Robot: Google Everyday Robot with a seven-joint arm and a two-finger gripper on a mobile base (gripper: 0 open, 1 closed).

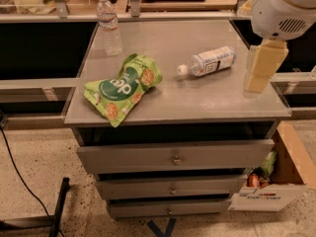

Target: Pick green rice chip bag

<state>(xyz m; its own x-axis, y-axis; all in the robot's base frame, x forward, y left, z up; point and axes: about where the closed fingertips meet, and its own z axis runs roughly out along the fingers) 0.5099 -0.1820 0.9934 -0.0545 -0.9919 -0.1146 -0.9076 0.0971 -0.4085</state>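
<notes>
Cabinet top (197,100) holds green rice chip bag (122,89), well apart from pincer (261,65), state unclear.

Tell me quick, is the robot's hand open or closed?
Gripper: cannot tell if open or closed; it hangs above the table's right edge, apart from the chip bag lying at the left.

Green rice chip bag (123,89): white lettering on a dark green round logo; the letters "op" read clearly, possibly part of "pop".
Lying water bottle (210,61): white label with dark print, not legible.
Upright water bottle (109,26): label band, no legible text.
Cardboard box (266,197), on the floor at lower right: blue printed word on the white front, illegible.
Gripper (256,83), above the right edge of the tabletop (197,102): no readable marking.
</notes>
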